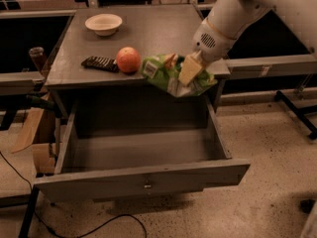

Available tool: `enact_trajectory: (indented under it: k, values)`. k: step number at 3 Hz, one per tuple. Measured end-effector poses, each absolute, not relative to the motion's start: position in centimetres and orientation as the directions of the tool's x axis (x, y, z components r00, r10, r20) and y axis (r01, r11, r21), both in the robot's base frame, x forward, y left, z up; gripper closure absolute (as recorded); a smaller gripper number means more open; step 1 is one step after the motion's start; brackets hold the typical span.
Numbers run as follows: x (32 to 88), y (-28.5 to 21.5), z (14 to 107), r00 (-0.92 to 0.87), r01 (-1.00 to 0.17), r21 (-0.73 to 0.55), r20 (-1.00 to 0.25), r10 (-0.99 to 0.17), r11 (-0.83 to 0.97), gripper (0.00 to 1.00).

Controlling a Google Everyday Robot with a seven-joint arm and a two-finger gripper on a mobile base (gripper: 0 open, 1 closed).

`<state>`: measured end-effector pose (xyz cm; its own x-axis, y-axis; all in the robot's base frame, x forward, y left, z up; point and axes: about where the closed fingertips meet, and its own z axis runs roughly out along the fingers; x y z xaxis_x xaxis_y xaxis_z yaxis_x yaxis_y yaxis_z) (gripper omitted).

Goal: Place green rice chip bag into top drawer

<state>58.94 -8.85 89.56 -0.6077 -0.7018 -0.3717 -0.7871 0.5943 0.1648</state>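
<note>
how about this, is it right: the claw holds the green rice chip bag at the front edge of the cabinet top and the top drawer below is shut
Not quite. The camera view shows the top drawer pulled open, not shut. The rest stands: the claw holds the green rice chip bag at the front edge of the cabinet top.

The gripper (187, 74) clamps the green rice chip bag (159, 72) at the front edge of the bench (148, 31) — above the open top drawer (143, 175).
</note>
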Motion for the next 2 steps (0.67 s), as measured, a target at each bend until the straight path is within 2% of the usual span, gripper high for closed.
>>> enact_trajectory:
  k: [1,2]
  values:
    - [55.61,-7.07,84.29,-0.552,-0.824,0.312,-0.256,-0.794,0.472,1.00]
    - [55.70,-6.80,83.73,-0.557,-0.820,0.322,-0.255,-0.790,0.474,1.00]
